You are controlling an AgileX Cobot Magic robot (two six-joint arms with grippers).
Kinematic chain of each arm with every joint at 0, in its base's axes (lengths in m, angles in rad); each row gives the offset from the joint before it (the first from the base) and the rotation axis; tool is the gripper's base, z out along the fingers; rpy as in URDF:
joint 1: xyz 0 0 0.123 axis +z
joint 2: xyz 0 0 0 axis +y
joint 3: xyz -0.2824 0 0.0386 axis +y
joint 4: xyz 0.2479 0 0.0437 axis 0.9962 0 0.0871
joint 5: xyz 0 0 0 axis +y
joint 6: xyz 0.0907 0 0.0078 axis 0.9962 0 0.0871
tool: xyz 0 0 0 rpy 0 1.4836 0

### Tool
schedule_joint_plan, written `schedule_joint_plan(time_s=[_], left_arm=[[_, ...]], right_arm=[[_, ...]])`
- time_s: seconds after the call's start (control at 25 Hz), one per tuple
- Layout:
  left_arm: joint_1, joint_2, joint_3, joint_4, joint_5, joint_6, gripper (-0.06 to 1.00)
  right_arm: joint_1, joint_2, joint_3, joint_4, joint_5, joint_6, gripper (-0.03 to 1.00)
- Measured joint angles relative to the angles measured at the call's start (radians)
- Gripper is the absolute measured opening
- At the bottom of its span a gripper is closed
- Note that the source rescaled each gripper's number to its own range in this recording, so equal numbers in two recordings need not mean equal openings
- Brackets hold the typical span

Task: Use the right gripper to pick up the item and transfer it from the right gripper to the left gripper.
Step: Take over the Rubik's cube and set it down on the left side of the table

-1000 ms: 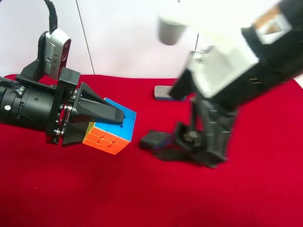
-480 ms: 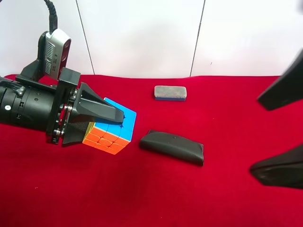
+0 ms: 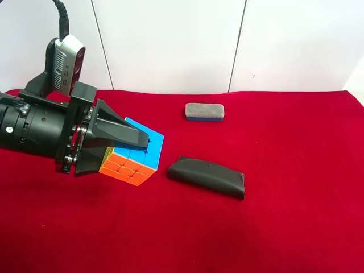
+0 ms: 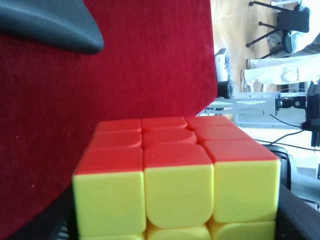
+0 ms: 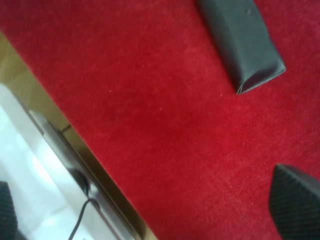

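Observation:
The item (image 3: pixel 149 152), a small puzzle cube showing blue and orange faces, hangs well above the red cloth at the exterior high view's left. The left gripper (image 3: pixel 129 152), a black claw under a silver-grey camera box, is shut on it. Up close in the left wrist view the item (image 4: pixel 175 185) shows red and yellow faces. The right gripper (image 5: pixel 150 209) appears only in the right wrist view. It is open, with one finger (image 5: pixel 296 206) at the picture's edge and nothing between the fingers. It is out of the exterior high view.
A long dark case (image 3: pixel 206 176) lies on the red cloth just right of the cube, also visible as the case (image 5: pixel 242 42) under the right wrist. A grey-topped eraser block (image 3: pixel 204 111) sits farther back. The cloth's edge (image 5: pixel 85 150) drops to the floor.
The arm with the white bracket has swung off to the right and out of the exterior high view. The left gripper and the cube have not moved.

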Motion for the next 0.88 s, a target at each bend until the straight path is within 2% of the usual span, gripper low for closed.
schedule_joint_plan(time_s=[0.2, 0.72, 0.8, 0.88], left_arm=[[0.000, 0.000, 0.000, 0.000, 0.000, 0.000, 0.01], [0.000, 0.000, 0.000, 0.001, 0.000, 0.000, 0.01], [0.000, 0.000, 0.000, 0.001, 0.000, 0.000, 0.01], [0.000, 0.000, 0.000, 0.001, 0.000, 0.000, 0.01]], right_arm=[[0.001, -0.122, 0.107, -0.017, -0.041, 0.041, 1.00], [-0.002, -0.134, 0.112, -0.017, -0.061, 0.045, 1.00], [-0.042, -0.138, 0.112, -0.017, -0.062, 0.045, 1.00], [-0.120, -0.167, 0.114, -0.016, -0.062, 0.045, 1.00]])
